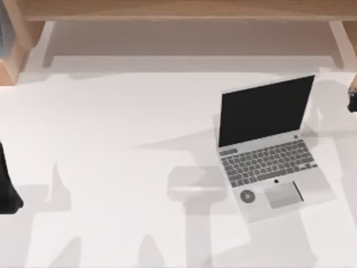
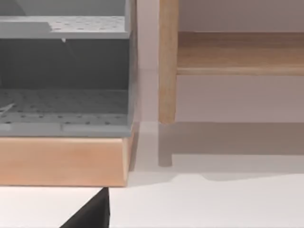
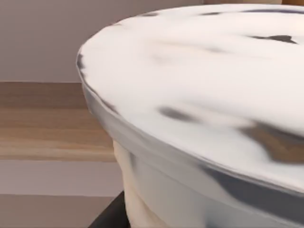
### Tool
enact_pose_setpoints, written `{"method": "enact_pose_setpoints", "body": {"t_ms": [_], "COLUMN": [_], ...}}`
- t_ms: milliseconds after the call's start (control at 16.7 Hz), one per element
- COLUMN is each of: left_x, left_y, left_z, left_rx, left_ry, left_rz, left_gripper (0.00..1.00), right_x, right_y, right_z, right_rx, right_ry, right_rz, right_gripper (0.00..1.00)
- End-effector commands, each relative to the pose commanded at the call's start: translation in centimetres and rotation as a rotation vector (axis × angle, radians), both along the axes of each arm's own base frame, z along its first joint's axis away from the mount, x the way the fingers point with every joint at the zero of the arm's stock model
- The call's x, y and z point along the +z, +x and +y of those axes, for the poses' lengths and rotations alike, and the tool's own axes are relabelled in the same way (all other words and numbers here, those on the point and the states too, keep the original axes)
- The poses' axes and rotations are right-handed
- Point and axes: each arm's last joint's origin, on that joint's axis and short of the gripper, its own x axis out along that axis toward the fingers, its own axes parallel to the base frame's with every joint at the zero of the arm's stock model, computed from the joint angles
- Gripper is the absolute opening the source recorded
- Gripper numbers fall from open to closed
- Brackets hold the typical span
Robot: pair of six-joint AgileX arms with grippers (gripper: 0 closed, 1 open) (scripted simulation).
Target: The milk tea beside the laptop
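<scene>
Top view: laptop sits open on the white table, right of centre, black screen up. The left arm is dark at the left edge. A bit of the right arm pokes in at the right edge, well apart from the laptop.

Left wrist view: grey shelf unit on a wooden base, wooden leg beside it, dark gripper tip low; fingers can't tell.

Right wrist view: milk tea, white lid, very close to the camera, dark finger beneath; grasp can't tell.
</scene>
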Motion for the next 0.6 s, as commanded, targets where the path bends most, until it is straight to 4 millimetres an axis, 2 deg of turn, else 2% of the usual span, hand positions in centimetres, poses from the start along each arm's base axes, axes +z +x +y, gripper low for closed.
{"method": "enact_pose_setpoints", "body": {"t_ms": [360, 600], "left_x": [0.0, 0.0], "left_y": [0.0, 0.0], "left_z": [0.0, 0.0], "left_rx": [0.0, 0.0], "left_ry": [0.0, 0.0], "left_rz": [0.0, 0.0], "left_gripper": [1.0, 1.0], "right_x": [-1.5, -2.8], "right_y": [-4.4, -6.5], "right_z": [1.1, 1.4], "right_rx": [-0.019, -0.038], "right_ry": [0.007, 0.003], "right_rz": [0.106, 0.174], "right_gripper": [0.0, 0.0]}}
